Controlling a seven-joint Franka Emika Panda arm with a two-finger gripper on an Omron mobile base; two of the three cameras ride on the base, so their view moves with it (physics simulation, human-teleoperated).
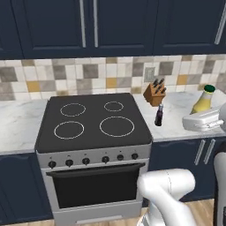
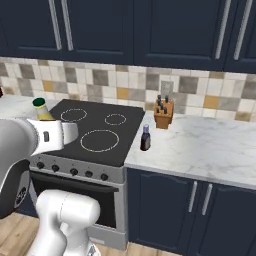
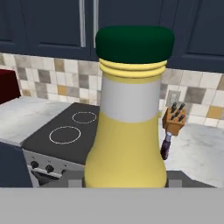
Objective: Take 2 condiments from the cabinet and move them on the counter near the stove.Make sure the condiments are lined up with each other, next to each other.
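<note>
One yellow bottle (image 3: 127,131) held upright in claw (image 1: 199,115).

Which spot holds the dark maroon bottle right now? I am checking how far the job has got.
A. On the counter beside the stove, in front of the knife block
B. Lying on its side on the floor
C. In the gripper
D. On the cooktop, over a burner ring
A: the dark maroon bottle stands upright on the counter just right of the stove, in front of the knife block, while the gripper carries the yellow bottle.
</note>
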